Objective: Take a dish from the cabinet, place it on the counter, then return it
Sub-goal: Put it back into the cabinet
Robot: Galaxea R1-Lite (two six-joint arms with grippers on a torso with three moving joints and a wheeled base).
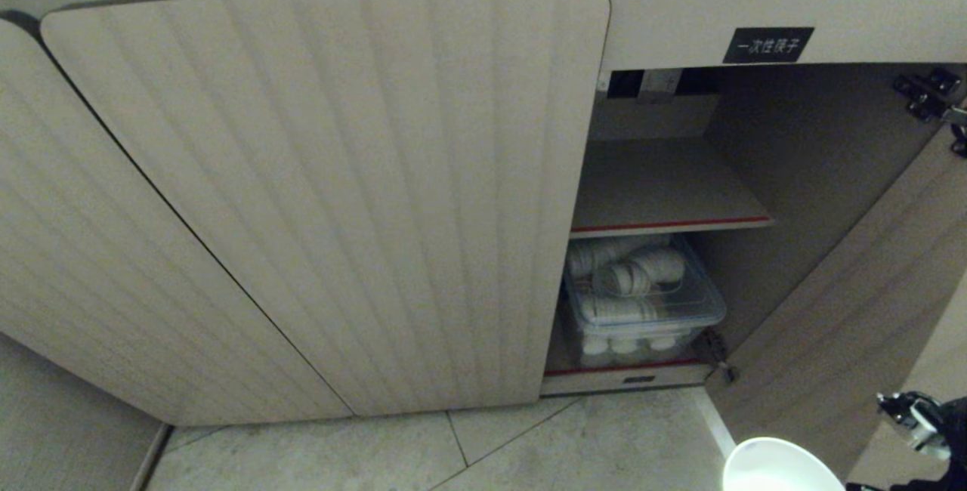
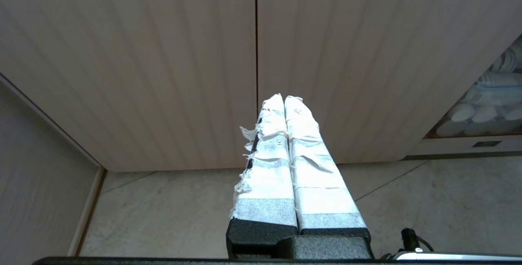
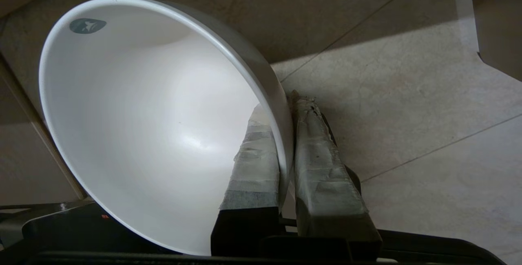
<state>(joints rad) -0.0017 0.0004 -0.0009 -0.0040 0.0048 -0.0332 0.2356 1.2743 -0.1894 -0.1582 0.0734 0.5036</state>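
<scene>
Your right pincer is clamped on the dish: one finger inside the wall, one outside, rim pinched between them. The dish hangs clear above the floor, tilted, touching nothing but the pincer.

Progress, as judged: the dish is in hand and outside the cabinet. You cannot tell from this whether it is on its way out or on its way back. The worktop is not in view, so nothing confirms a set-down.

Beyond the pincer, the right door stands open. Farther in, the lower compartment holds the clear bin of white cups; the shelf above it is bare.

Your left pincer is parked, fingers together, facing the closed door.

Count: dishes, one. Bins, one. Shelves, one. Open doors, one.
</scene>
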